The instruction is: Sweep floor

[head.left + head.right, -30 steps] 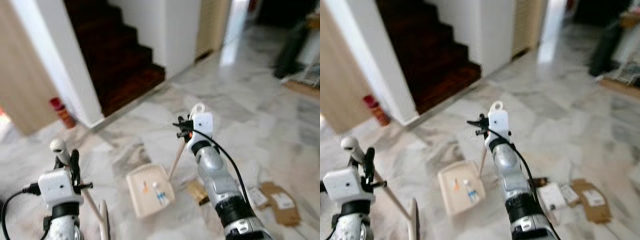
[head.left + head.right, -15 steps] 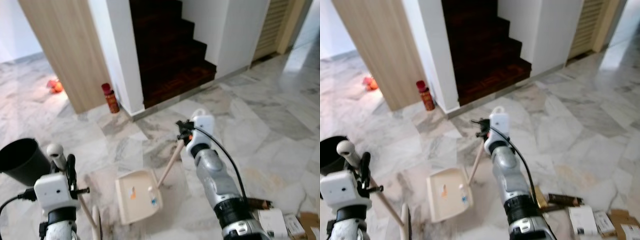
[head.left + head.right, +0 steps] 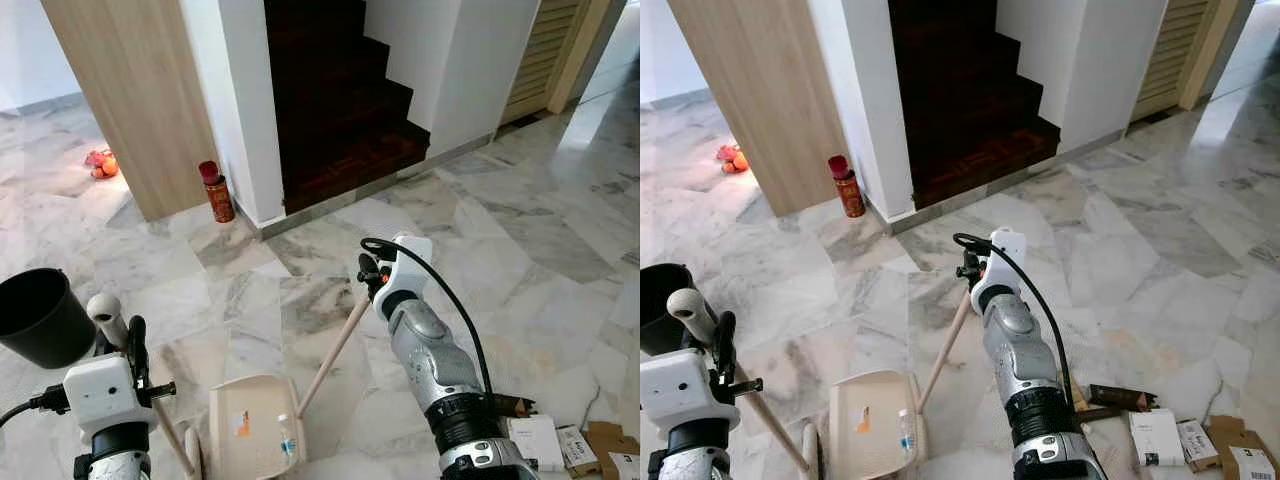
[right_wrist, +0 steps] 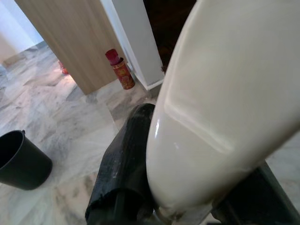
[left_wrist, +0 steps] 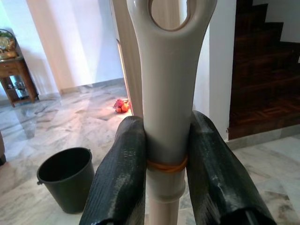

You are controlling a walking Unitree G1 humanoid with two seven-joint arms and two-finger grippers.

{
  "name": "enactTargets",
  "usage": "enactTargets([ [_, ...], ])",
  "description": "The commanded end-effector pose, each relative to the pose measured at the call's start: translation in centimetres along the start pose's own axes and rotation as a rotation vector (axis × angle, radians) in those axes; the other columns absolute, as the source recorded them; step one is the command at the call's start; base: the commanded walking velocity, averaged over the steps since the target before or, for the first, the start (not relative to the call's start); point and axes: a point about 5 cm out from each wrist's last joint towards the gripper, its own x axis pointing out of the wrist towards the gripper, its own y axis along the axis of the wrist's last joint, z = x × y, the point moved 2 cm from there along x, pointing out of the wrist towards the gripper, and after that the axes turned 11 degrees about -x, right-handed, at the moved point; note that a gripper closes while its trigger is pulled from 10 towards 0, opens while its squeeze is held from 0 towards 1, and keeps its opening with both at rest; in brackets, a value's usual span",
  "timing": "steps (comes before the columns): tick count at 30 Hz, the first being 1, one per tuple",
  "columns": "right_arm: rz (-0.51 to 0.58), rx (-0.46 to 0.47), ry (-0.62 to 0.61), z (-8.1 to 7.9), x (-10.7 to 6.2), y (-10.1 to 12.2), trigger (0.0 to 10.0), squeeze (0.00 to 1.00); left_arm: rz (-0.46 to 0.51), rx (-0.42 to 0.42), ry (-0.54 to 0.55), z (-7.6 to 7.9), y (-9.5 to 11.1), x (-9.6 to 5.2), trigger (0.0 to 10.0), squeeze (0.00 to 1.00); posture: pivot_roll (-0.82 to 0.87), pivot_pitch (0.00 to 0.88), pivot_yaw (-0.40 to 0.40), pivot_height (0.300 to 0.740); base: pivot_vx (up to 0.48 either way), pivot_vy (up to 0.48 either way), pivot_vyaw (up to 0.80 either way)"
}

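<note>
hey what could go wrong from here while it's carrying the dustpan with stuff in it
The dustpan already holds a few scraps; held by its long handle in the right gripper, a tilt could spill them. The black bucket stands close on the robot's left, so the broom handle in the left gripper might knock it.

Bright, sharp daylight on glossy marble floor (image 3: 560, 230), deep shade over the staircase (image 3: 335, 100), near handle blurred.
</note>
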Motion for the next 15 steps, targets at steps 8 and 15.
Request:
enactTargets([
  [8, 0.081, 0.014, 0.019, -0.39, 0.06, 2.39, 10.0, 0.00, 0.062, 0.000, 0.001, 0.10, 1.53, 0.46, 10.0, 0.00, -0.05, 0.035, 0.059, 0.740, 0.000, 0.383, 0.00],
  [15, 0.091, 0.005, 0.023, -0.48, -0.01, 2.66, 10.0, 0.00, 0.060, -0.002, 0.001, 0.14, 1.57, 0.48, 10.0, 0.00, -0.05, 0.036, 0.059, 0.740, 0.000, 0.383, 0.00],
])
